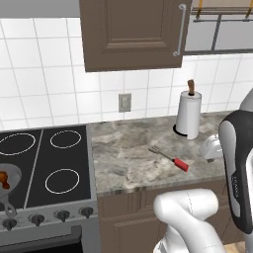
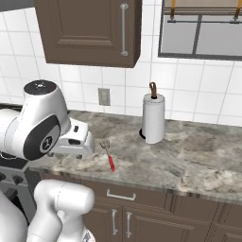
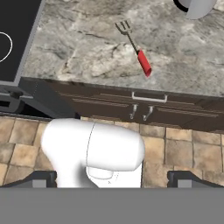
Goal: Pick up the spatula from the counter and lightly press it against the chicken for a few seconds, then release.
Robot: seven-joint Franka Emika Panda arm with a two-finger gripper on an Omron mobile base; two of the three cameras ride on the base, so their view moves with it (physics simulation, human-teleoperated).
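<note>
Tool: gripper [image 3: 113,178] released, jaws spread wide. The two dark fingertips [image 3: 41,178] sit far apart at the bottom of the hand view with nothing between them.
Tool position: well apart from the spatula, touching nothing. In the hand view it looks down over the front edge of the counter [image 1: 128,143] and the drawer fronts below it.
Spatula [image 1: 170,158]: lies flat on the counter near its front edge, roughly mid-way between the cooktop edge and the paper towel roll. The red handle points to the front edge and the slotted metal head angles toward the back. Also seen in the right base view [image 2: 109,156] and the hand view [image 3: 135,48].
Chicken [image 1: 4,179]: brown piece in a pan [image 1: 11,174] at the front left corner of the cooktop [image 1: 49,158], partly cut off by the picture edge.
Paper towel roll [image 1: 189,114]: upright near the back edge of the counter, behind and to the right of the spatula, not touching it.
Wall outlet [image 1: 124,103]: on the tiles above the back edge of the counter.
</note>
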